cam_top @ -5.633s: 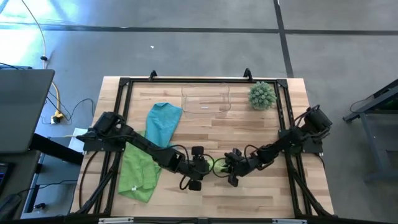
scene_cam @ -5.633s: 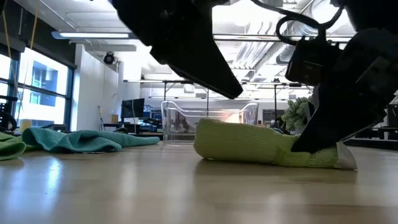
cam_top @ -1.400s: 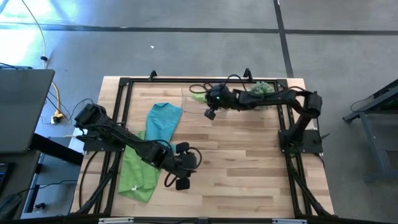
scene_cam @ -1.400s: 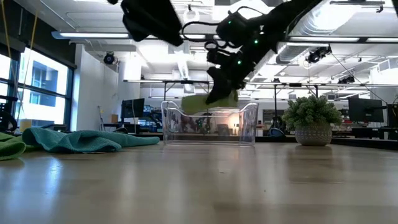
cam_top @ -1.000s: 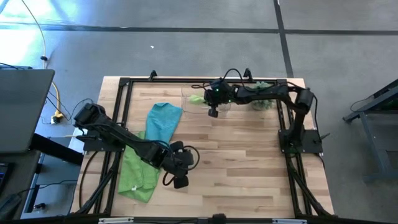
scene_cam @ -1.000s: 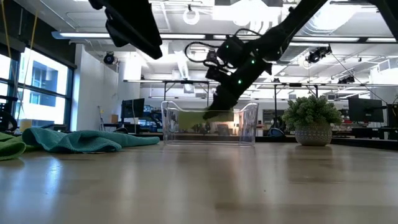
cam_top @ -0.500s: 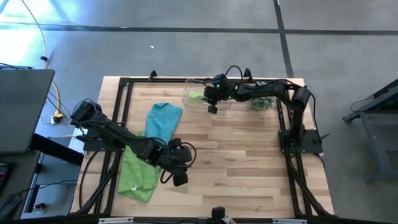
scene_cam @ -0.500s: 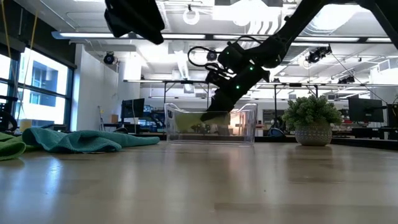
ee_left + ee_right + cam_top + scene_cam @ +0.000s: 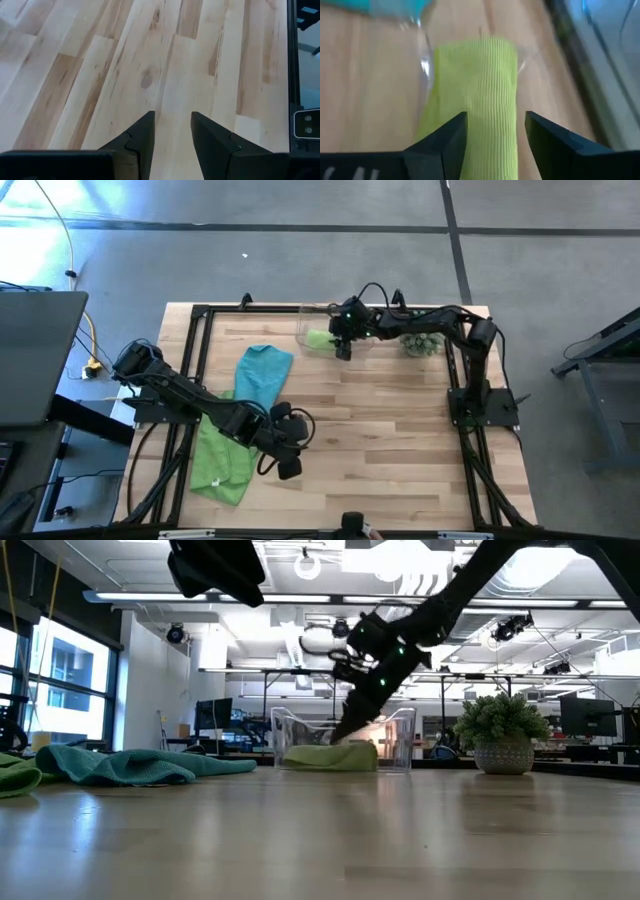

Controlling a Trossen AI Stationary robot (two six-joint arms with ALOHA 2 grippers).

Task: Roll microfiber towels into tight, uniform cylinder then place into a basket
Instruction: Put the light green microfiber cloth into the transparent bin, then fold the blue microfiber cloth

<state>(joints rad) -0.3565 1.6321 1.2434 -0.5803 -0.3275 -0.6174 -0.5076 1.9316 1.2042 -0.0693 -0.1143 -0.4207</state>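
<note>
**Rolled green towel dropped in the basket; 2 towels left to roll**

The right gripper (image 9: 495, 132) hangs over the basket (image 9: 305, 345) at the far edge of the table, its fingers spread apart with nothing between them. Just under them lies the rolled green towel (image 9: 475, 90), free of the fingers and resting on the basket floor; the low view shows the roll (image 9: 330, 756) lying flat inside the clear walls. So the placing step for this 1st roll looks finished, and the right arm only needs to lift clear without catching the basket's rim.

The left gripper (image 9: 172, 132) hovers over bare wood near the front of the table, its fingers partly apart and holding nothing.

Beside the left arm lie the other 2 towels, unrolled: the blue towel (image 9: 262, 372) toward the middle-left, and the flat green towel (image 9: 222, 462) at the front-left, partly under the arm.

The next move probably calls for both grippers to come to 1 of these, spread it flat and start rolling from an edge. A small plant (image 9: 424, 340) sits just beside the basket, under the right arm.
</note>
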